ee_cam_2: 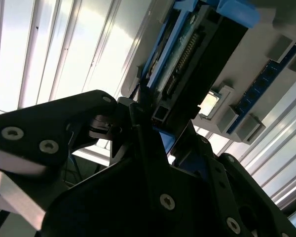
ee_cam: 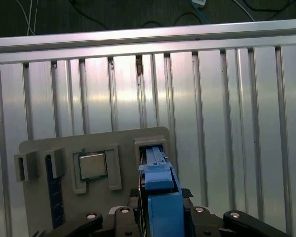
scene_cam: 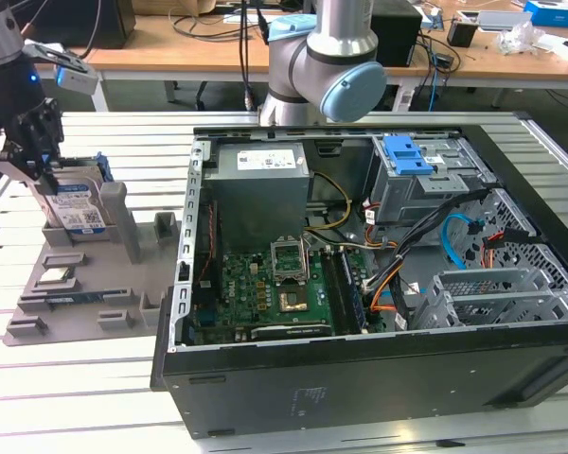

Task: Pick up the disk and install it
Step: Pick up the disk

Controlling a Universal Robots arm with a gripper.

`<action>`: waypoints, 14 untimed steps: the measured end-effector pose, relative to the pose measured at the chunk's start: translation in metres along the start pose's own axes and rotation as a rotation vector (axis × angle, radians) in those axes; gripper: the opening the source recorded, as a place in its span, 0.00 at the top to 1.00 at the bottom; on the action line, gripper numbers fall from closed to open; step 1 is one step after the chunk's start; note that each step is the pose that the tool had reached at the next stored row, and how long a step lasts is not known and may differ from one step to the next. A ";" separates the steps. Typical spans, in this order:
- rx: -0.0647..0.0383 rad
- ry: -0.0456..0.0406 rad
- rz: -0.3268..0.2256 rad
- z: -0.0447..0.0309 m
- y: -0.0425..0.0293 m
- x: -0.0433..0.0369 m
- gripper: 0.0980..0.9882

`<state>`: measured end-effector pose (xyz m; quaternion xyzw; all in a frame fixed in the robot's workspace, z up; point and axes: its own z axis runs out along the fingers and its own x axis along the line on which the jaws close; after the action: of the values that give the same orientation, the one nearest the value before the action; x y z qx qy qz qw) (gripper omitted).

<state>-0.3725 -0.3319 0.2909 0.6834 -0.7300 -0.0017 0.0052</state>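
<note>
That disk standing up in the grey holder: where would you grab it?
By its top edge, coming straight down from above, pinching the two broad flat faces. The disk stands on edge in a slot of the grey holder, so its lower part is walled in.

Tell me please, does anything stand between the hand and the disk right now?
Nothing visible does. In the exterior view the hand is right at the upper edge of the disk, which stands upright in the grey holder on the exterior view's left.
</note>
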 end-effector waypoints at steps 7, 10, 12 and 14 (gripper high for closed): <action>0.000 0.0000 0.000 0.0014 0.0000 0.0000 0.64; 0.000 0.0001 0.000 0.0015 0.0000 0.0000 0.70; 0.000 0.0000 0.000 0.0016 0.0000 0.0000 0.70; 0.000 0.0001 0.000 0.0018 0.0000 0.0000 0.70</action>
<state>-0.3725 -0.3320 0.2891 0.6834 -0.7300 -0.0017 0.0053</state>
